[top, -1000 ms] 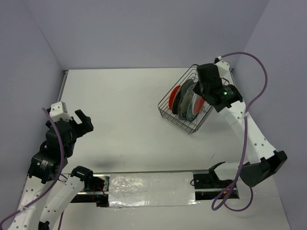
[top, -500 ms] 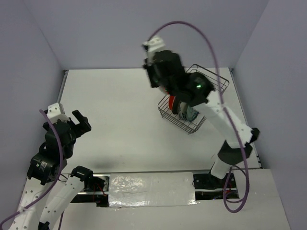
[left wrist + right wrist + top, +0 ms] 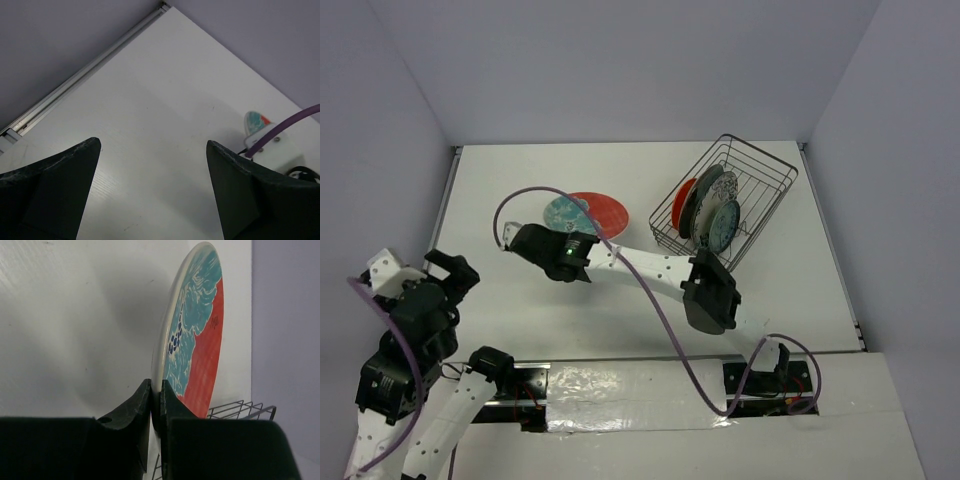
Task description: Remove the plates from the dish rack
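Your right claw [image 3: 156, 397] is pinched on the rim of the red-and-teal floral plate [image 3: 195, 340]. The two fingers sit pressed against the edge, one on each face. In the right wrist view the plate runs edge-on away from the claw, painted face to the right, pale underside to the left. Can't tell if its lower edge touches the desk [image 3: 520, 180]; there is a soft shadow on the desk beside it.

From above, that plate [image 3: 592, 211] is out of the dish rack [image 3: 760, 153], off the rack's left side, near it but not touching. It shows as a tilted oval. The right arm lies low across the desk on the near side of the rack, with its purple cable [image 3: 660, 320] looping over it.

The rest are standing on edge inside the rack: the orange-red plate [image 3: 682, 204] at the rack's left end, the blue-patterned plate [image 3: 724, 186] further in, and the teal plate [image 3: 726, 226] beside it on the near side. There's a dark one between them; colour too hard to tell.

Your left claw [image 3: 151, 150] is spread wide and holds nothing, with bare desk between the fingers. It hangs well apart from the rack, far off its left side, past the floral plate.
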### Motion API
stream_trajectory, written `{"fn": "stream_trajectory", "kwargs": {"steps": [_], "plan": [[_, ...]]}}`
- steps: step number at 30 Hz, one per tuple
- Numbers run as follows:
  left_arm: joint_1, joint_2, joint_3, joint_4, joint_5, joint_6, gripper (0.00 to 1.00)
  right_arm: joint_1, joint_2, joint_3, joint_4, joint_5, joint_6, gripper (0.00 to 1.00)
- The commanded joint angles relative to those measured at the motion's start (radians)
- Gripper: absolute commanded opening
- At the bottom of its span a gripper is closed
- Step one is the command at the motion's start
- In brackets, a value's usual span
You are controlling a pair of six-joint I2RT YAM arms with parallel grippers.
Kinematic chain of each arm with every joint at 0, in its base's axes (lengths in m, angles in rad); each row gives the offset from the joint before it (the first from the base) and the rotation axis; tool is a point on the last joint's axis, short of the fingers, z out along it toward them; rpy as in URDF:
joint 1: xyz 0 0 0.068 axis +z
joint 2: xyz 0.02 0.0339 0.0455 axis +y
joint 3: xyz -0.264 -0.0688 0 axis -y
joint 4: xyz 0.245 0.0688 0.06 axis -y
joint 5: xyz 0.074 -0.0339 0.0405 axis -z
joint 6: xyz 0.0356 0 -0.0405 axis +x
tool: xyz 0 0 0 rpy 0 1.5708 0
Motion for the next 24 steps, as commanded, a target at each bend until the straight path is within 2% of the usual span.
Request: {"fn": "stream_trajectory", "kwargs": {"steps": [1,8,11,18,19,22,23,24], "plan": [[0.002,-0.052,0.039,-0.035,-0.099,-0.069,1.0,-0.01,-0.045,0.038,0.239,0.084,-0.114,0.0],[0.002,-0.082,0.033,-0.02,-0.09,-0.057,1.0,-0.018,0.11,0.005,0.468,0.102,-0.216,0.0],[0.002,-0.063,0.031,-0.016,-0.077,-0.049,1.0,-0.029,0.188,0.031,0.494,0.108,-0.22,0.0],[0.002,-0.057,0.025,0.01,-0.054,-0.025,0.99,-0.055,0.224,0.002,0.54,0.105,-0.219,0.05],[0.003,-0.057,0.024,0.013,-0.051,-0.023,0.99,-0.059,0.225,-0.001,0.539,0.096,-0.211,0.07],[0.002,-0.054,0.022,0.016,-0.045,-0.018,1.0,-0.075,0.229,0.001,0.522,0.078,-0.187,0.21],[0.002,-0.054,0.021,0.017,-0.044,-0.017,1.0,-0.076,0.23,0.011,0.513,0.069,-0.179,0.32],[0.003,-0.053,0.02,0.02,-0.042,-0.014,0.99,-0.084,0.232,0.019,0.496,0.064,-0.165,0.36]]}}
